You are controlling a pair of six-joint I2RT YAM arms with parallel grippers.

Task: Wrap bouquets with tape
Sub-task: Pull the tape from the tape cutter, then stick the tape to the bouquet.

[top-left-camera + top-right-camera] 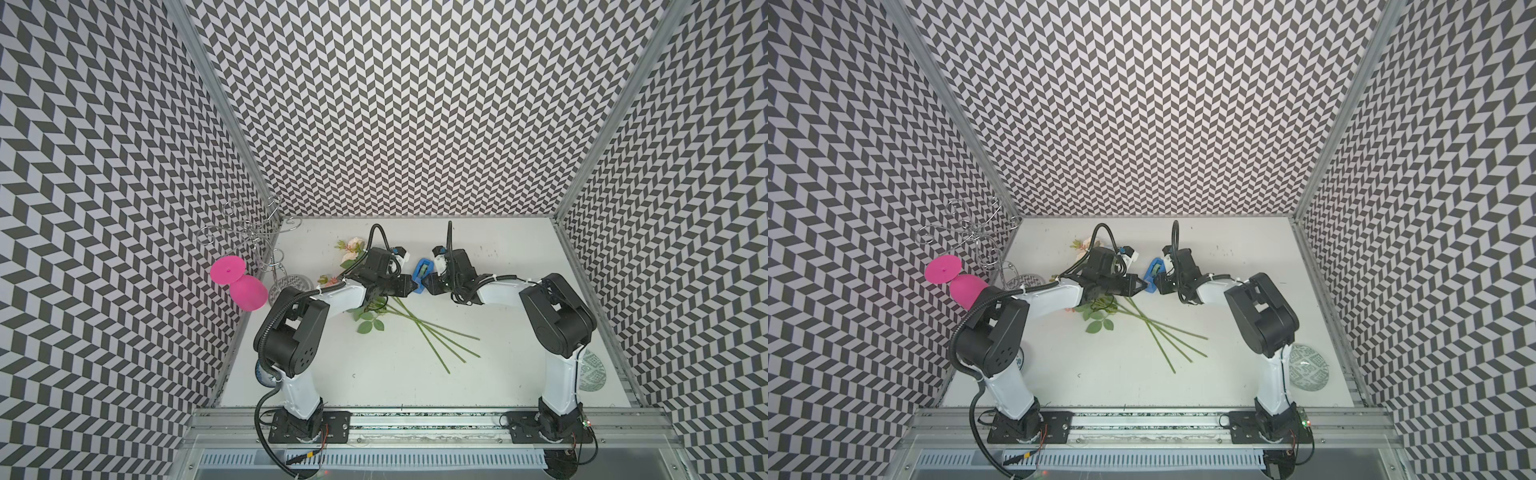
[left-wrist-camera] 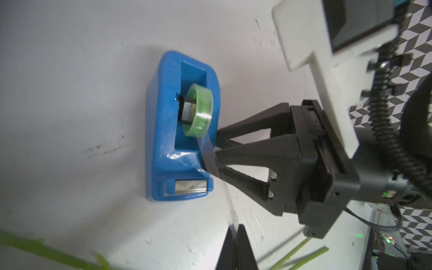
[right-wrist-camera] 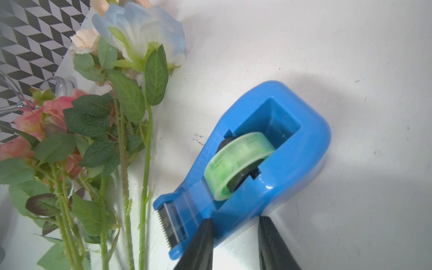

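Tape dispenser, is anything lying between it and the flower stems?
Nothing visible. In the right wrist view only bare table separates the tape dispenser from the flower stems beside it; the right pincer is open beside it.

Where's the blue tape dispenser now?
In a top view the dispenser stands near the table's back, centre, beside the right pincer, just right of the flowers.

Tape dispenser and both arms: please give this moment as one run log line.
left gripper: jaws shut beside tape dispenser | right gripper: jaws open at dispenser body | bouquets: lying on table, stems splayed
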